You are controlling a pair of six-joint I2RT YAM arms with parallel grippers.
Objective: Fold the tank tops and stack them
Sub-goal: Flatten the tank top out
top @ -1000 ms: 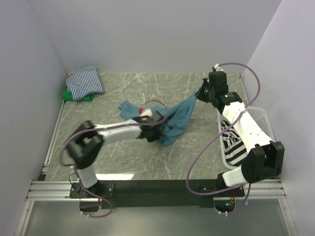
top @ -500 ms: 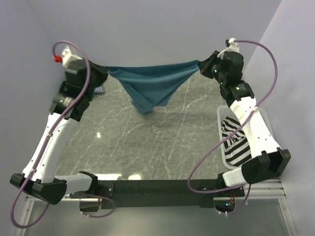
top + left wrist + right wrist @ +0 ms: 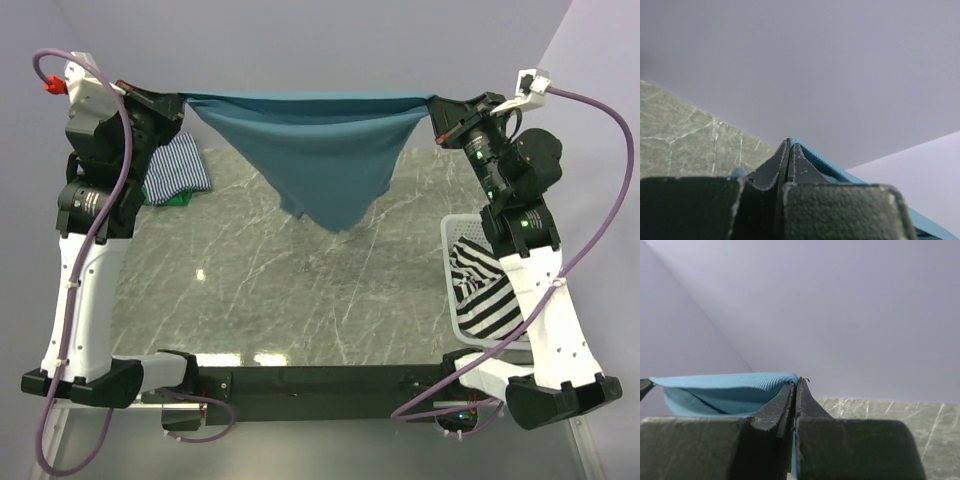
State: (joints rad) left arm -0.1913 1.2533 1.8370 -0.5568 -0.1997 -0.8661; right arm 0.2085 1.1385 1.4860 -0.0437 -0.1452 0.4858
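Above the table [image 3: 300,310]: the teal top [image 3: 320,150] hangs clear of the stone. Its upper edge is stretched taut between both arms, probably to spread it before it is laid down for folding. The lower part sags to a point.
Basket [image 3: 450,235]: at the right edge, holding a bold-striped top [image 3: 482,295] that waits its turn.
Far-left corner: a thin-striped top [image 3: 178,168] lies folded on a green top [image 3: 170,198], apparently the stack.
Left gripper [image 3: 176,100]: fingers pinched tight on one upper corner of the teal top.
Right gripper [image 3: 437,104]: fingers clamped on the opposite corner.
Hidden: the arms cover part of the stack and the basket. The teal top's straps cannot be made out, and the wrist views show only a sliver of cloth.
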